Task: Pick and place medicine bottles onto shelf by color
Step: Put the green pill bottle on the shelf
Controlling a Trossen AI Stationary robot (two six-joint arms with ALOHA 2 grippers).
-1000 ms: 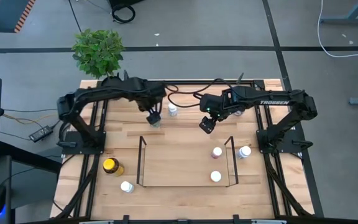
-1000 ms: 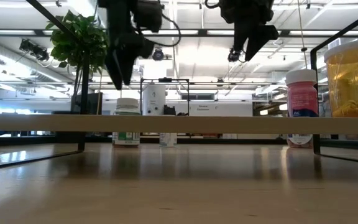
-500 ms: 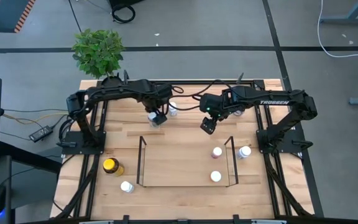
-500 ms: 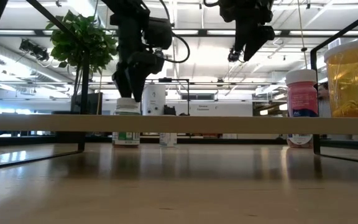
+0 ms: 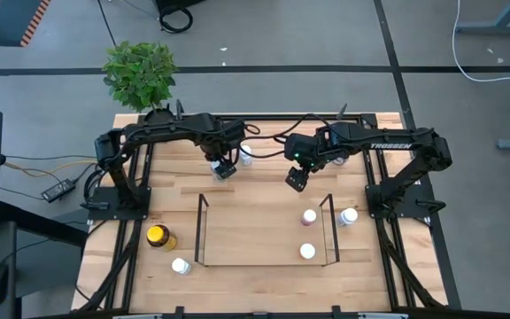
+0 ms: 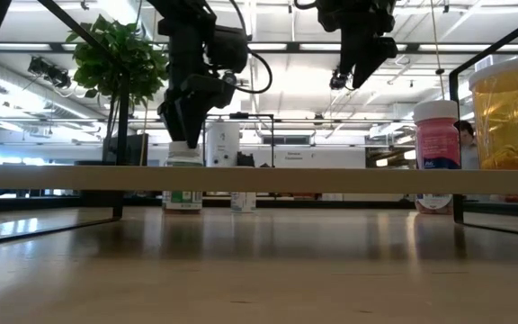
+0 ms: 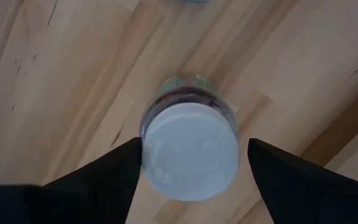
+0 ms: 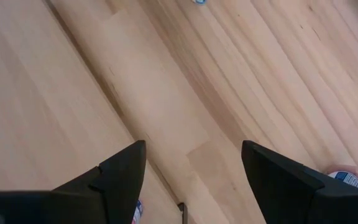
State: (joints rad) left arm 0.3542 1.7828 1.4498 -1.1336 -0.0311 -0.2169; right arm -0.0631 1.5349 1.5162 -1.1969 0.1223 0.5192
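- Your left hand (image 7: 188, 180) is down over a white-capped bottle (image 7: 190, 149) standing upright on the counter (image 5: 264, 199), on the far side of the shelf (image 5: 264, 232). Its two fingers (image 7: 101, 177) straddle the cap, one on each side with a sliver of gap showing, so the bottle is not clamped yet.
- Expect this bottle to be light, rigid plastic with a smooth round wall. It should not crush, but it can twist or squirt out of a two-finger pinch.
- Take hold just under the cap, on the shoulder or upper body, with the pads square across the widest line. A grip on the cap rim alone looks more likely to slip.
- It is narrow and fairly tall, so it will likely tip if one finger touches first; centre it before you close.
- A second small bottle (image 5: 246, 156) stands just beside it, so keep the outer finger from nudging that one.
- Your right hand (image 5: 294, 180) hangs released and empty above bare counter, near the shelf's right end frame.
- Lift straight up; the flat wooden shelf gives full footing, so set the base down flat.
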